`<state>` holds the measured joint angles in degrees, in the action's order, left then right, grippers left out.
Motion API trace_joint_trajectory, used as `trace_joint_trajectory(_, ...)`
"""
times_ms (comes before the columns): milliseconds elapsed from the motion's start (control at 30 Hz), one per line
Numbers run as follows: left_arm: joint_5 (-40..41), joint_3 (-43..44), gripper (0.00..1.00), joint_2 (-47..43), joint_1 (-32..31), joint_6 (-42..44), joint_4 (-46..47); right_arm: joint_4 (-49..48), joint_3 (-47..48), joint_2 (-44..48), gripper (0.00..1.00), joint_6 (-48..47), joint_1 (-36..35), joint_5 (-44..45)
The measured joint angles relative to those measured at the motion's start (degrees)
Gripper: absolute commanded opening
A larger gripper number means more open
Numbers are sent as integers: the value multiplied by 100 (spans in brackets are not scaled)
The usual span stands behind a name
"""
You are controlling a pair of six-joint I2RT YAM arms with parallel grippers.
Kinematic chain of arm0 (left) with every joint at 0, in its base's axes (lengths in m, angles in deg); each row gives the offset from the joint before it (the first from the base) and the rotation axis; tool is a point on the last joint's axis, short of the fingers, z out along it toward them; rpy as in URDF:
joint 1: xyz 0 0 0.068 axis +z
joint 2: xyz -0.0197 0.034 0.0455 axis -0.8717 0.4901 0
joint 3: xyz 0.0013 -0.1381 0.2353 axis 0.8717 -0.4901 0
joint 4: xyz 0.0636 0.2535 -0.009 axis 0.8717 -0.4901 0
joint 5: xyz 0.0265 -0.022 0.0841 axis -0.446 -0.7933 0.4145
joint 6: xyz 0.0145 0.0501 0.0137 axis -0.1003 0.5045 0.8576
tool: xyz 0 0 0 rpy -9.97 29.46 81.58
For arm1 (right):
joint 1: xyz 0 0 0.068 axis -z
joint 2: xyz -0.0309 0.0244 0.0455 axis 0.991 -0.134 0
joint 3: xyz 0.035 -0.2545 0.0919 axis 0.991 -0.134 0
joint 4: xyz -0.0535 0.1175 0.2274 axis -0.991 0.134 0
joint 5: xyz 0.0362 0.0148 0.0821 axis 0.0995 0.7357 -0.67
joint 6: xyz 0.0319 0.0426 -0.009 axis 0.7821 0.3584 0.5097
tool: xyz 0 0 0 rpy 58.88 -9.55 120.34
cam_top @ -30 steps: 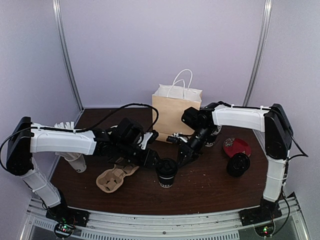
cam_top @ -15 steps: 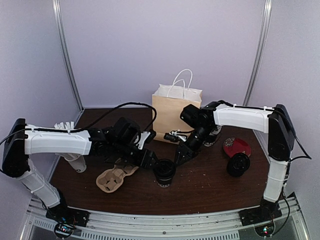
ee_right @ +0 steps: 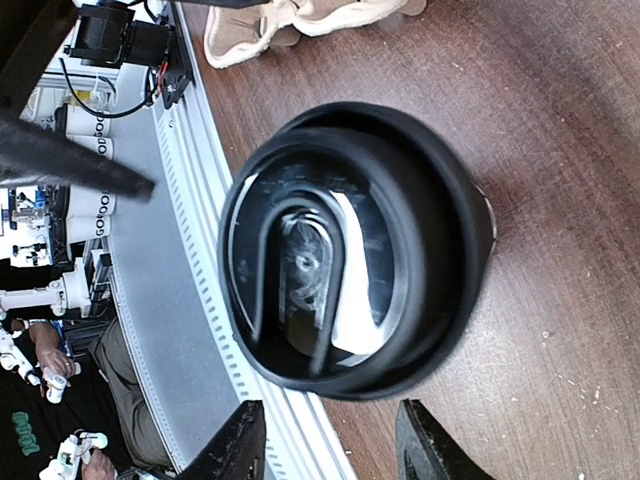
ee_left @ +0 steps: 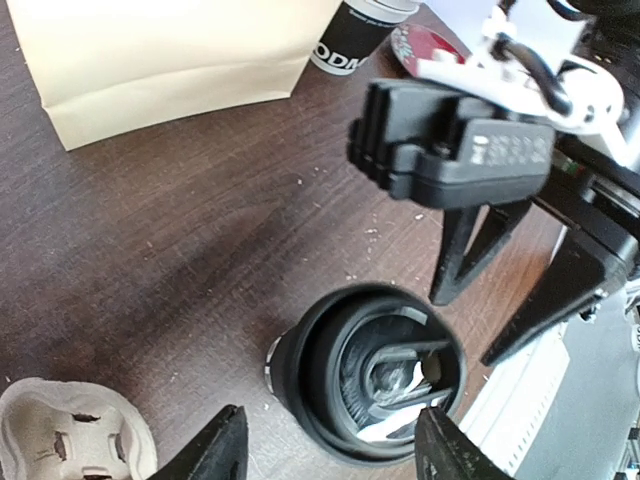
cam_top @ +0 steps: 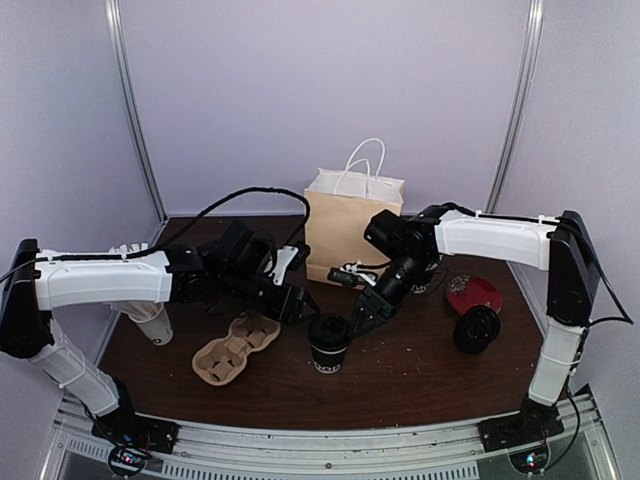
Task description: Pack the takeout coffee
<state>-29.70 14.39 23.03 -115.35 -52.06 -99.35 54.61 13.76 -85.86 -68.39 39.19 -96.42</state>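
Note:
A black takeout coffee cup (cam_top: 329, 343) with its black lid on stands upright on the dark wooden table, in front of the paper bag (cam_top: 350, 225). In the left wrist view the lidded cup (ee_left: 370, 375) lies just ahead of my open left gripper (ee_left: 335, 455), whose tips flank it without touching. My right gripper (cam_top: 365, 310) hangs open just right of the cup and above it. The right wrist view looks down on the lid (ee_right: 340, 260), clear of my right gripper (ee_right: 330, 445). Another black cup with white lettering (ee_left: 350, 40) stands by the bag.
A moulded pulp cup carrier (cam_top: 235, 347) lies left of the cup. A red-and-white item (cam_top: 473, 293) and a dark round cup-like thing (cam_top: 476, 328) sit at the right. A white cup of sticks (cam_top: 140, 310) is at the far left. The table's front rail (cam_top: 320, 440) is near.
Both grippers have opened and drawn back from the lidded cup, the left one to the left, the right one up and to the right. The cup stays standing on the table.

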Motion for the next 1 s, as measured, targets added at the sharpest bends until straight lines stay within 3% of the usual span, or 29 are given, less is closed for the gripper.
trace_joint_trajectory(400, -68, 280, 44, 654, 46, 37, -7, -533, -675, 118, 54, 382, 0, -592)
trace_joint_trajectory(767, -229, 247, 40, 745, 103, 13, 63, -743, -629, -243, 52, 697, 0, -787)
trace_joint_trajectory(1000, -278, 210, 38, 745, 105, -22, 111, -752, -621, -339, 57, 866, 0, -852)
